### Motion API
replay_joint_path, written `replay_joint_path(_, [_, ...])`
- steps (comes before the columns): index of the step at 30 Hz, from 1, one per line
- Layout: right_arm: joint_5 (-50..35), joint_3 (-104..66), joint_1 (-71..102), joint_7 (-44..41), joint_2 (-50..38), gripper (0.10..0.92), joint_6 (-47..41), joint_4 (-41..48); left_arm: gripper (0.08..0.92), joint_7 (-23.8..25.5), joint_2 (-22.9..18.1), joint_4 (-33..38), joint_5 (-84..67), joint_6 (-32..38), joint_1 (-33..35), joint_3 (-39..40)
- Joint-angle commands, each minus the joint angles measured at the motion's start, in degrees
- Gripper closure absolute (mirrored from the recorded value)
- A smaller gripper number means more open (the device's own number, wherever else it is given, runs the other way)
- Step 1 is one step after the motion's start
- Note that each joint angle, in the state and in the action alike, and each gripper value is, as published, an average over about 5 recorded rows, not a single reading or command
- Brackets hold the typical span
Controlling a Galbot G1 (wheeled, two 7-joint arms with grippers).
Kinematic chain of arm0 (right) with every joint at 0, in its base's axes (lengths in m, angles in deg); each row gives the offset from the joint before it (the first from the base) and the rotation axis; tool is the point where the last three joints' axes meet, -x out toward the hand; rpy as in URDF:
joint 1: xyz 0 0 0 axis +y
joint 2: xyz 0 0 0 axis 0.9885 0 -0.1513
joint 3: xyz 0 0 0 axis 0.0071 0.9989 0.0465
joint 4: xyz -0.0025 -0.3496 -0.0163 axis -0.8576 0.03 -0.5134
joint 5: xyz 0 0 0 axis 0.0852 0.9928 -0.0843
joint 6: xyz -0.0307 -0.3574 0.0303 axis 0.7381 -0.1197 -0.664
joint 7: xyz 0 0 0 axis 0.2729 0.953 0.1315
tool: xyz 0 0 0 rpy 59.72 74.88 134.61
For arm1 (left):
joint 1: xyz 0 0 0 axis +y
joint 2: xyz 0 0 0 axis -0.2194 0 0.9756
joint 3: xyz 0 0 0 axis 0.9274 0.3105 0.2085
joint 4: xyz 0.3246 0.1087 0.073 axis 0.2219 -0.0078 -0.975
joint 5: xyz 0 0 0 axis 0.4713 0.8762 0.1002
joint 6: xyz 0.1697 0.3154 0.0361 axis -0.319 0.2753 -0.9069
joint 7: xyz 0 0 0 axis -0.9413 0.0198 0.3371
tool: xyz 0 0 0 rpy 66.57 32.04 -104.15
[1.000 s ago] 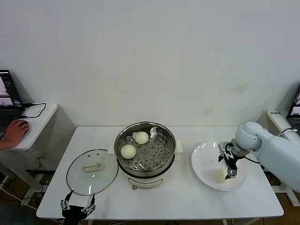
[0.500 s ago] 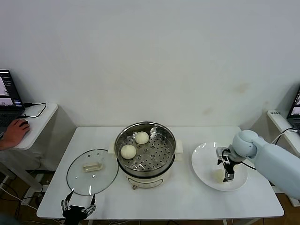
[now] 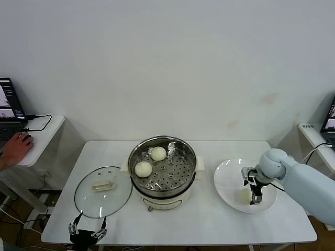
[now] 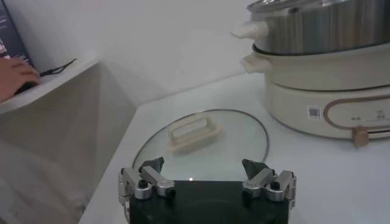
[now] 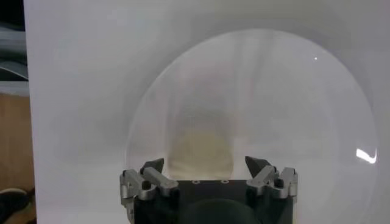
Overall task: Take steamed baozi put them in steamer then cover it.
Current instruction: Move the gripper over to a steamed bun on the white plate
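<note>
Room: a plain white wall behind a white table [image 3: 209, 219]; a side desk on my left carries a laptop [image 3: 10, 107] and someone's hand [image 3: 15, 146] rests there.

Steamer: the steel steamer [image 3: 162, 167] stands mid-table, uncovered, with two baozi in the tray [image 3: 143, 169] on the perforated floor, near each other but apart.

Cover: the glass cover [image 3: 103, 191] lies flat on the table just left of the steamer, handle up.

Plate: a white plate [image 3: 227, 178] sits right of the steamer and holds one remaining baozi [image 3: 244, 196].

Right gripper: my right gripper [image 3: 254, 188] is low over the plate with its jaws spread wide, holding nothing.

Bun relative to gripper: in the right wrist view the remaining baozi lies straight ahead between the two open fingers [image 5: 152, 173]; I cannot tell whether either pad touches it.

Left gripper: my left gripper [image 3: 87, 230] waits at the table's front edge, jaws wide and empty, just in front of the cover.

Risk, squeeze: I judge the bun soft, so closing too hard could dent or tear it.

Risk, slip: closing too shallow could push it across the smooth plate or let it drop on the way over.

Risk, plate: descending too far could press the fingertips on the plate and shift it.

Risk, rim: carrying low could knock the bun against the steamer's rim.
</note>
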Motion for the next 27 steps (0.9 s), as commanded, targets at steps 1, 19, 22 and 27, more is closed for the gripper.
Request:
replay_joint_path(1, [0.4, -0.29, 0.48, 0.56, 0.34, 0.202, -0.13, 0.34, 0.177, -0.03, -0.02, -0.1, -0.02, 0.02, -0.07, 0.0])
replay_joint_path(19, [1.05, -0.28, 0.48, 0.08, 0.07, 0.375, -0.27, 0.53, 0.177, 0.0, -0.21, -0.4, 0.05, 0.02, -0.31, 0.2])
replay_joint_path(22, [0.93, -0.52, 0.28, 0.02, 0.12, 0.403, -0.3, 0.62, 0.177, -0.03, -0.22, -0.45, 0.08, 0.03, -0.3, 0.26])
replay_joint_path(27, [-0.9, -0.88, -2.48, -0.73, -0.32, 0.417, -0.38, 0.29, 0.177, -0.03, -0.22, -0.41, 0.09, 0.04, -0.36, 0.33])
